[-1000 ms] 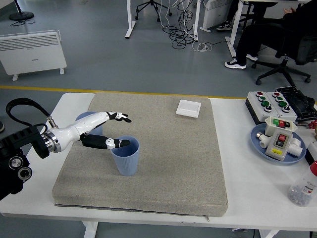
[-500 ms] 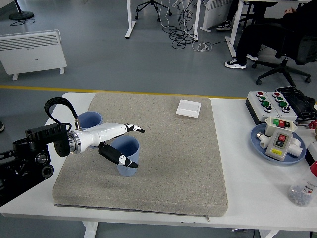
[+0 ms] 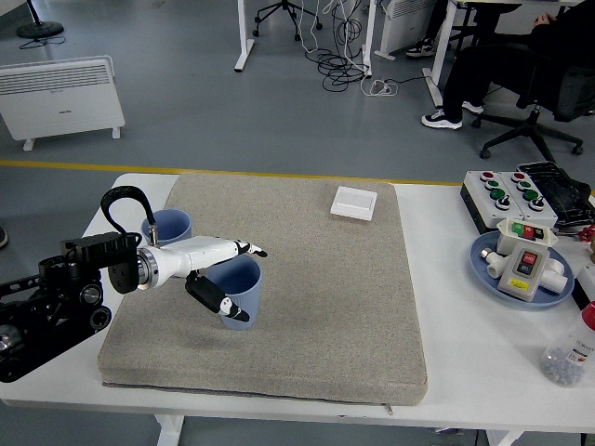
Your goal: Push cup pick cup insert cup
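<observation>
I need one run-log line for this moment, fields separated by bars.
phase: pick cup | left hand: open around near cup, on mat | far cup: upright, mat's left edge | right hand: not in view

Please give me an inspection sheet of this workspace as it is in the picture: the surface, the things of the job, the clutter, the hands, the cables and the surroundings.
Surface: white table with a grey pad over its middle.
Job's things: near blue cup on the pad, upright; far blue cup upright at the pad's left back corner.
Clutter: white square box on the pad; button box, blue plate with switch units, clear bottle on the right.
Hands: left hand around the near cup, thumb on its front, fingers over its rim; right hand nothing seen.
Cables: black cable loop at the left wrist; cords on the floor.
Surroundings: white heater, seated person.
</observation>
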